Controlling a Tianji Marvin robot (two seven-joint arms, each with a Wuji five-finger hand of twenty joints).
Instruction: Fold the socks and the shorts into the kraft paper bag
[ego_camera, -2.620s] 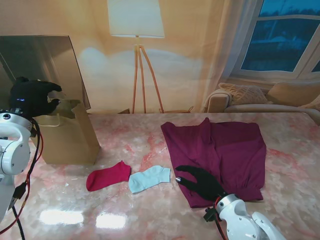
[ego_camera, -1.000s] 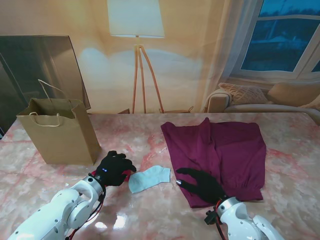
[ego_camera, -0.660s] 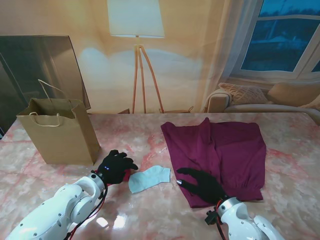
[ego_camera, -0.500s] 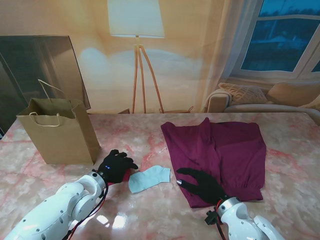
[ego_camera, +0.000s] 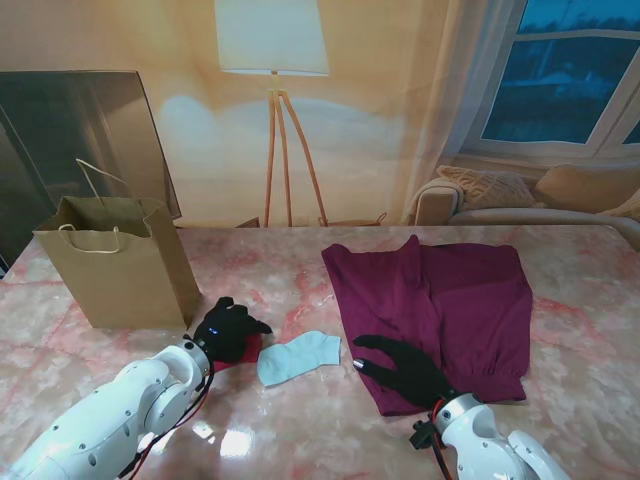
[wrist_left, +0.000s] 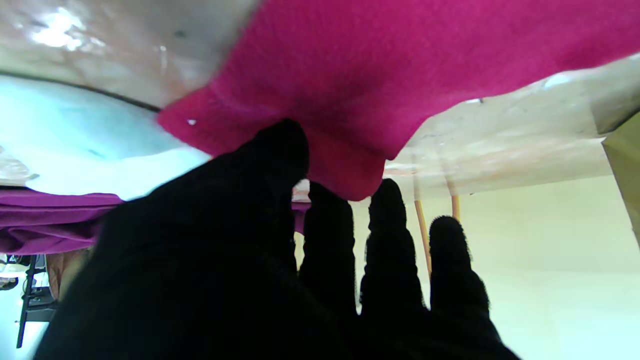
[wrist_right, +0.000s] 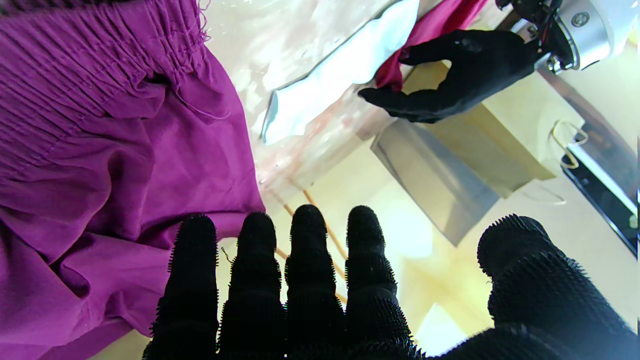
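My left hand (ego_camera: 228, 328) lies on the red sock (ego_camera: 247, 352), thumb and fingers open at its far end. The left wrist view shows the red sock (wrist_left: 400, 65) between the thumb and the fingertips (wrist_left: 387, 200). The light blue sock (ego_camera: 298, 358) lies flat just to its right. The purple shorts (ego_camera: 440, 300) are spread out at the right. Above their near left corner hovers my right hand (ego_camera: 400, 368), open with fingers spread. The kraft paper bag (ego_camera: 120, 265) stands upright and open at the far left.
The right wrist view shows the shorts (wrist_right: 100, 125), the light blue sock (wrist_right: 340, 65), my left hand (wrist_right: 450, 75) and the bag (wrist_right: 500, 145) behind it. A dark panel (ego_camera: 90, 120) leans behind the bag. The socks lie on the marble table (ego_camera: 300, 290) between bag and shorts.
My left hand came down from the bag's mouth to the red sock. The right hand stayed still.
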